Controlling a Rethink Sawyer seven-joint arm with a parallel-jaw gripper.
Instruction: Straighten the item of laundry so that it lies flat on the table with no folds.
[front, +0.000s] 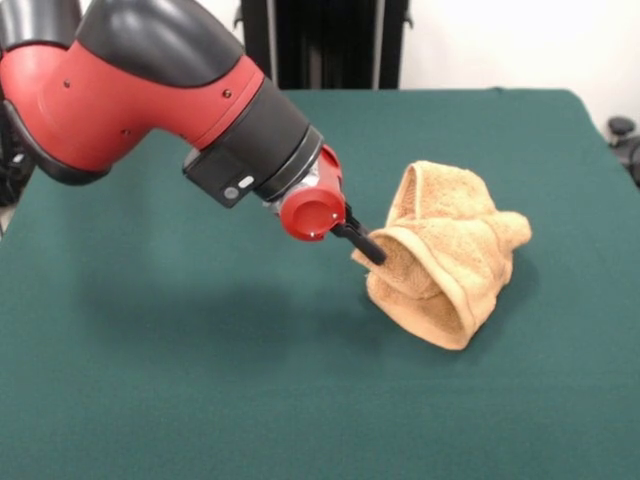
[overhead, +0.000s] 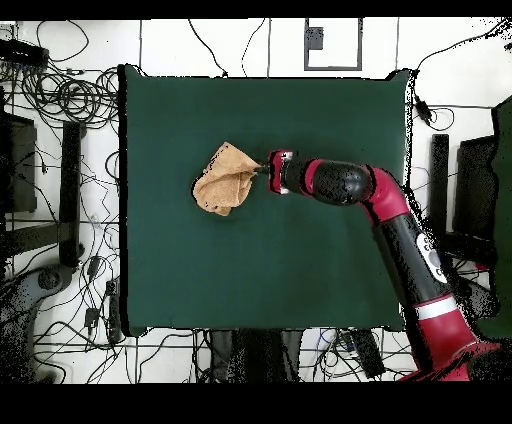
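The tan-orange terry towel (front: 455, 265) is bunched into a crumpled, folded heap on the green table (front: 180, 390), right of centre in the front view. One edge of it is drawn up off the cloth. My gripper (front: 368, 248) reaches in low from the left, and its black fingers are shut on the towel's left edge. In the overhead view the towel (overhead: 225, 180) lies in the left part of the table (overhead: 300, 270), with the gripper (overhead: 262, 168) at its right side. The towel's label and woven bands do not show.
The red and black arm (front: 150, 90) slants over the table's left far part in the front view. Cables and stands (overhead: 60, 180) surround the table on the floor. The table's edges are far from the towel.
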